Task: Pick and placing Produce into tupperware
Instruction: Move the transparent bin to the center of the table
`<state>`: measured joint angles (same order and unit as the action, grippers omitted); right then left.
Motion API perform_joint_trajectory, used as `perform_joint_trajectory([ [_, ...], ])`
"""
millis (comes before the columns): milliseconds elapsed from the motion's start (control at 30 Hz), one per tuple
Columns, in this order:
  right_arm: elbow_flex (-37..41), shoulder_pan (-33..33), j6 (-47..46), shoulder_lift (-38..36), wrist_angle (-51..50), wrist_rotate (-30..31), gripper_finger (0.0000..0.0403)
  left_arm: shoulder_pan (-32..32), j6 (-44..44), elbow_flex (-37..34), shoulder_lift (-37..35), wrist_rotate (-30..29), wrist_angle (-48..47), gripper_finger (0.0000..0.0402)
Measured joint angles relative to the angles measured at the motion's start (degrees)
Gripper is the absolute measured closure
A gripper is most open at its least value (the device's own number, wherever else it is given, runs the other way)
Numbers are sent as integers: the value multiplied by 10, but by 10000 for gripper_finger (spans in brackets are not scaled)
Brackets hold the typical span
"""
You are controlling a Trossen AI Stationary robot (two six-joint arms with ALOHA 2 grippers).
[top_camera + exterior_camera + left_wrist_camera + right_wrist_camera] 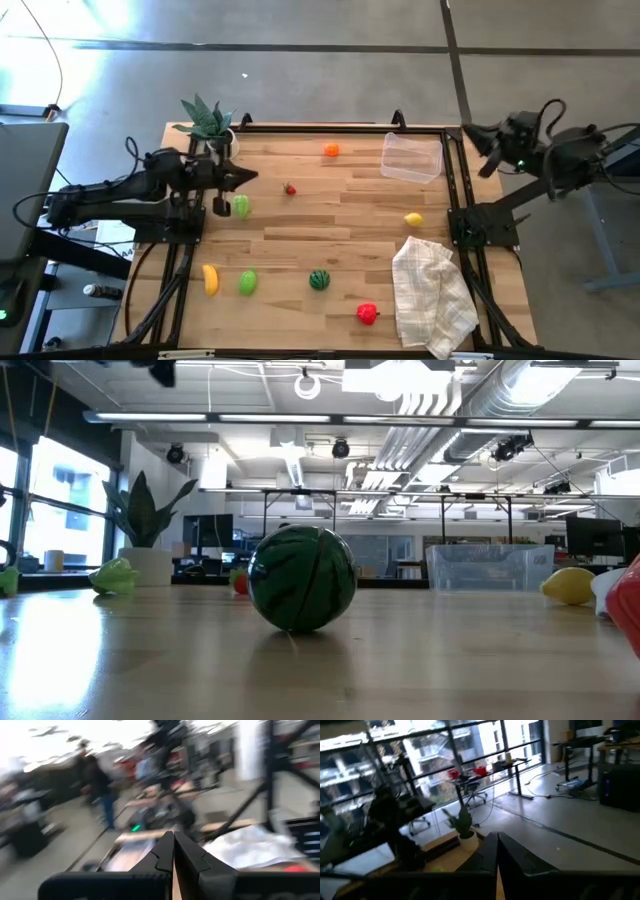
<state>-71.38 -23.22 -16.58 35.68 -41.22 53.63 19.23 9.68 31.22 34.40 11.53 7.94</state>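
The toy produce lies scattered on the wooden table: orange (331,150), strawberry (290,188), lemon (413,219), watermelon (319,279), red pepper (367,314), banana (210,279) and two green pieces (247,282) (241,206). The clear tupperware (412,157) stands near the far right corner and looks empty. My left gripper (250,176) is shut and holds nothing; it points toward the table's right, just beyond the far green piece. My right gripper (472,134) is shut and is moving at the table's far right corner, beside the tupperware.
A white checked cloth (432,295) lies crumpled at the near right. A spiky potted plant (208,120) stands at the far left corner, close behind my left arm. A black frame (340,127) runs along the table's far, left and right edges. Bare wood shows mid-table.
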Motion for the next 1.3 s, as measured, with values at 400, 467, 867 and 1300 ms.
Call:
perform_joint_trajectory([
  [400,0,193,51,193,99,-344,402,108,101,206,179,154,-99,399],
  [467,0,264,67,228,132,-426,402,111,116,212,181,150,-97,399],
  [867,-1,699,-38,323,-13,-561,402,162,120,212,208,98,-190,399],
  [1300,51,715,-76,500,-114,-500,402,179,115,212,290,104,-206,399],
])
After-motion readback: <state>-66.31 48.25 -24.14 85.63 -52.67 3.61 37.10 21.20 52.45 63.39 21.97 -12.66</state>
